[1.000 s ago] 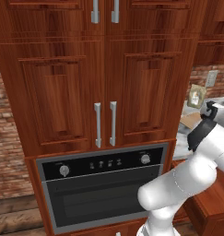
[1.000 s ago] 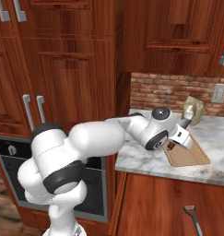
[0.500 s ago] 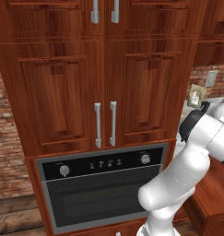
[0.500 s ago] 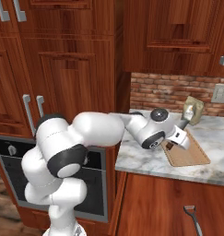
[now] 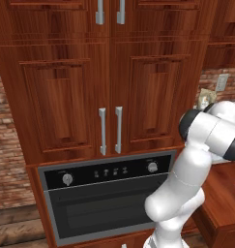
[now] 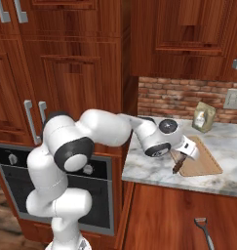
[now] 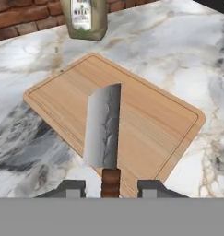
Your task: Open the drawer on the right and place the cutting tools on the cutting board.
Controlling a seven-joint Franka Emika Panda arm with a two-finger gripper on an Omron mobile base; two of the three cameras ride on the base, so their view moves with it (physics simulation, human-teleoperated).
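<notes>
While the gripper (image 7: 110,186) stands part open, its fingertips (image 7: 72,186) clear of the knife (image 7: 103,131) handle between them, the blade lies over the cutting board (image 7: 145,124), pointing toward twelve o'clock.

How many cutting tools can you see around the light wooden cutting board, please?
1: a broad grey-bladed cleaver with a brown handle, over the near edge of the light tan wooden cutting board, between the gripper fingertips. Others may be hidden.

The bag (image 7: 84,16) by the brick wall bears what looks like "WHEAT"; smaller print is unreadable.
</notes>
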